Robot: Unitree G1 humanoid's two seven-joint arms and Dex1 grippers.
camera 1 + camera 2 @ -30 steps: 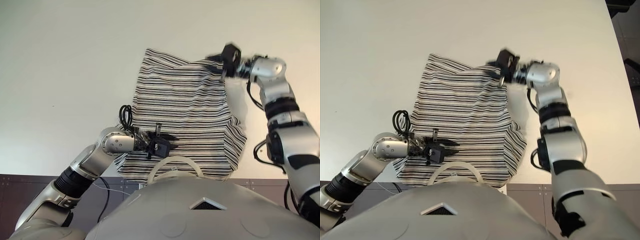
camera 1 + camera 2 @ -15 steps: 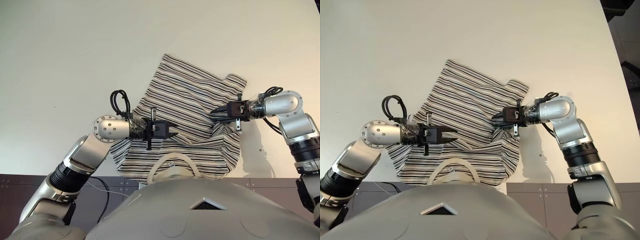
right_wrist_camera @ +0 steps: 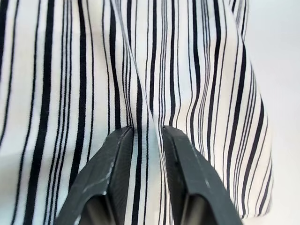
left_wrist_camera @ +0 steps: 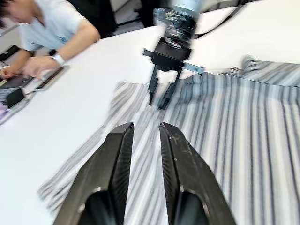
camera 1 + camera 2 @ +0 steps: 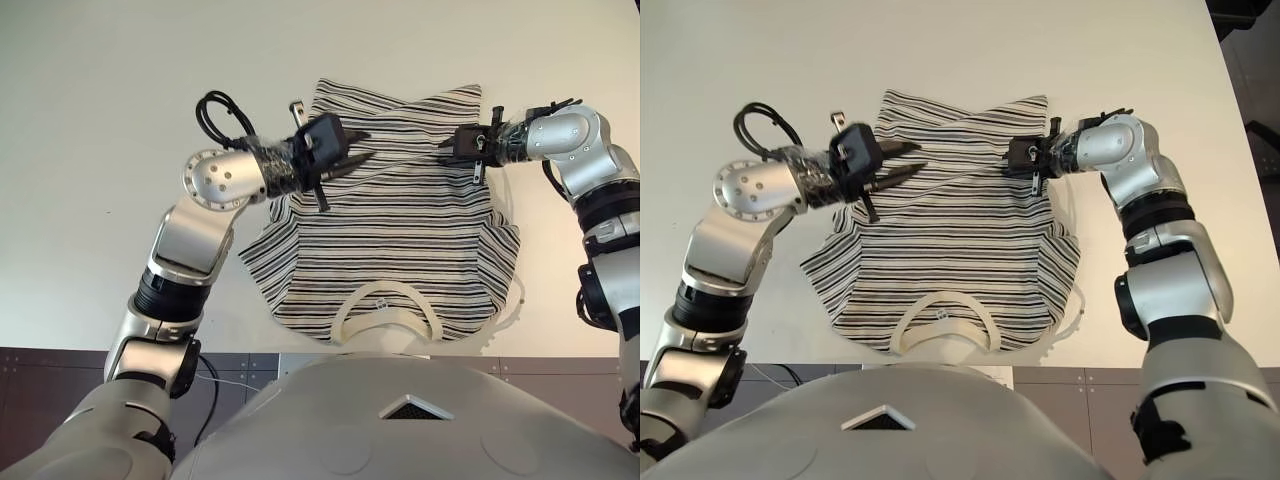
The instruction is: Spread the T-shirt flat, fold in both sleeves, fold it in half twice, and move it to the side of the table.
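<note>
T-shirt [image 5: 385,230]: striped, lying on the white table [image 5: 100,120] straight ahead, collar [image 5: 385,312] at the near edge, hem at the far end.
Lie of the cloth: body opened out and mostly flat; a few low ridges near the hem; side edges around the sleeves rumpled and partly curled, the right one more than the left.
Left gripper [image 5: 357,157]: over the far left part of the shirt, well above the cloth; fingers a little apart, nothing between them.
Right gripper [image 5: 443,144]: at the far right part near the hem, tips down at the cloth; fingers narrowly apart, astride a raised crease, and by the look of the gap not clamped on it.
Done so far: the spreading, largely, judging by the open body.
Not yet done: both sleeves folded in; the two folds in half; the move to the side of the table.
Stage: early, near the end of the first step.
Likely next need: a last smoothing of the rumpled sides, then a hold on one sleeve edge to carry it across the body.
</note>
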